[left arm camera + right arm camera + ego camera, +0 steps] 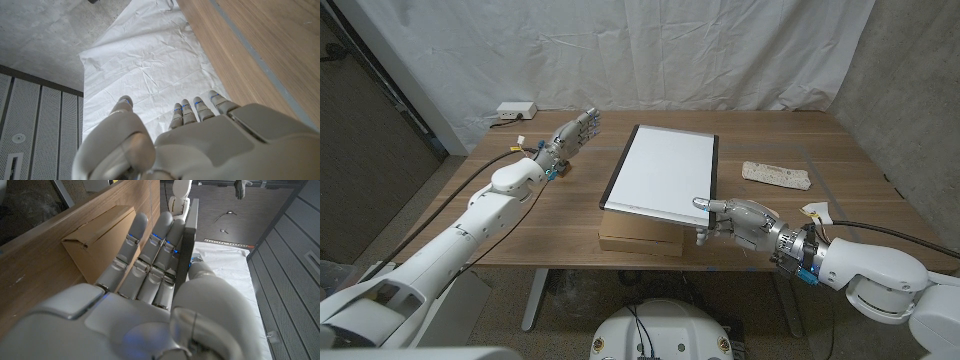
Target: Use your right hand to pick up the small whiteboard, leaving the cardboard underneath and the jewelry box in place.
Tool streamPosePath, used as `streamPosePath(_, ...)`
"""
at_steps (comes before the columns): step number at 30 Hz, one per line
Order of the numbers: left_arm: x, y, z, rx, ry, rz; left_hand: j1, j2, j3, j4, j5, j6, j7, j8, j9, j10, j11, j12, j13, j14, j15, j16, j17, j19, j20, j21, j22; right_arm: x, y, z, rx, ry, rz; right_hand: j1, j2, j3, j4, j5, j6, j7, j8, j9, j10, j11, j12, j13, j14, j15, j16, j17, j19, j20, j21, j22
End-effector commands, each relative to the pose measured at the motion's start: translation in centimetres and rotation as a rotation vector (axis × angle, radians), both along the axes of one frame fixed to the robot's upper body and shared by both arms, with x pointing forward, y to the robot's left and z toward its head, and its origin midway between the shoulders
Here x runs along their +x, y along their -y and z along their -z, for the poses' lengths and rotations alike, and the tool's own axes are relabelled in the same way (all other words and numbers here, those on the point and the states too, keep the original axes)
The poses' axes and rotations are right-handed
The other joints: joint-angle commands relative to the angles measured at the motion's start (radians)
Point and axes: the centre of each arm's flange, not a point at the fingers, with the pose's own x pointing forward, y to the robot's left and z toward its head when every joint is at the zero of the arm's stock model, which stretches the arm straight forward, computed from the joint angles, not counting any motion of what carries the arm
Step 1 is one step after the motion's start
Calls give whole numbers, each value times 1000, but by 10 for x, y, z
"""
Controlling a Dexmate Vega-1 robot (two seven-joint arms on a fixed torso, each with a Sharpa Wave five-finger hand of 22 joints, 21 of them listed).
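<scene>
The right robot hand [745, 221] pinches the near right corner of the small whiteboard [665, 170], a light, stiff, slick panel best held by its dark rim.

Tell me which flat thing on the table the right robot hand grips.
The whiteboard, white with a dark frame; the right robot hand pinches its near corner. The brown cardboard lies underneath.
</scene>
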Motion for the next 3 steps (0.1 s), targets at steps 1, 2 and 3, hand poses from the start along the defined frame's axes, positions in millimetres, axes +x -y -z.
streamPosePath(1, -6, 3, -5, 12, 11, 6, 8, 9, -6, 0, -3, 4, 2, -3, 2, -3, -1, -1, 3, -6, 4, -4, 2, -2, -24, -2, 3, -3, 1, 2, 4, -8, 0, 130, 114, -1, 3, 5, 11, -12, -3, 1, 3, -6, -2, 2, 6, -1, 5, 4, -2, -119, 10, 2)
streamPosePath(2, -6, 4, -5, 12, 11, 6, 8, 9, -7, 0, -3, 5, 2, -3, 2, -3, 0, -1, 3, -6, 4, -4, 2, -2, -23, -2, 3, -3, 1, 2, 3, -10, -3, 130, 113, -1, 3, 5, 11, -12, -3, 2, 5, -6, -1, 2, 7, -1, 6, 4, -2, -119, 12, 2)
streamPosePath(3, -6, 4, -4, 11, 10, 7, 8, 10, -7, 0, -3, 5, 2, -3, 2, -2, 1, -1, 3, -7, 5, -4, 2, -2, -23, -2, 3, -2, 1, 2, 1, -11, -4, 130, 113, -1, 3, 5, 11, -12, -3, 2, 6, -6, -1, 3, 7, -1, 6, 4, -2, -119, 12, 2)
